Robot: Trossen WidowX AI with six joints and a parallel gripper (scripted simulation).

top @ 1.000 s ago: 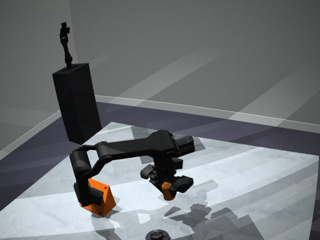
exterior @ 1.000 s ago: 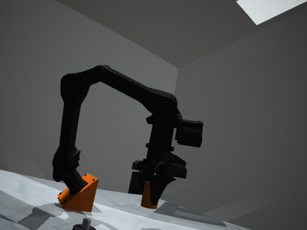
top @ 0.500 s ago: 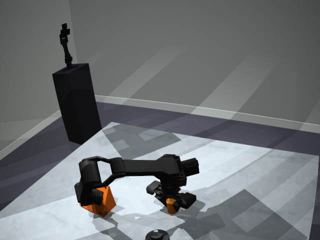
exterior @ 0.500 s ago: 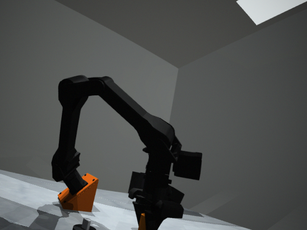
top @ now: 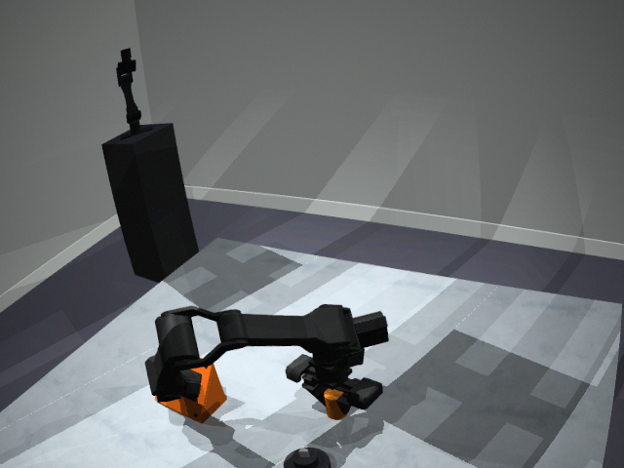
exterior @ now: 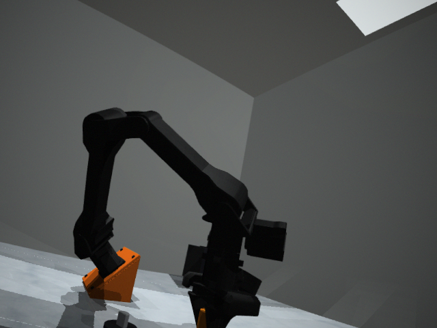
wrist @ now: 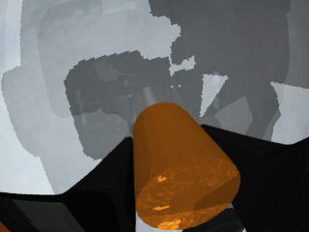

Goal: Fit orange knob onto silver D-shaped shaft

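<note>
The orange knob (top: 333, 404) (exterior: 201, 318) (wrist: 179, 145) is held between the two black fingers of my gripper (top: 337, 403) (wrist: 166, 137), which is shut on it. In the wrist view the knob leans out from between the fingertips, its broad end face toward the bottom of the view. The knob's hole cannot be made out. The round dark pedestal (top: 289, 460) (exterior: 109, 324) is partly cut off by the bottom edge of the top and exterior views. Its silver shaft (top: 304, 452) (exterior: 123, 318) stands upright and bare. The gripper is to the right of the pedestal in the top and exterior views, apart from it.
The arm rises from an orange wedge-shaped base (top: 214, 395) (exterior: 123, 285) on the left of the top and exterior views. A black pillar (top: 158, 201) with another dark arm (top: 129, 96) on top stands at the back left. Patchy shadows lie over the pale floor (top: 261, 322).
</note>
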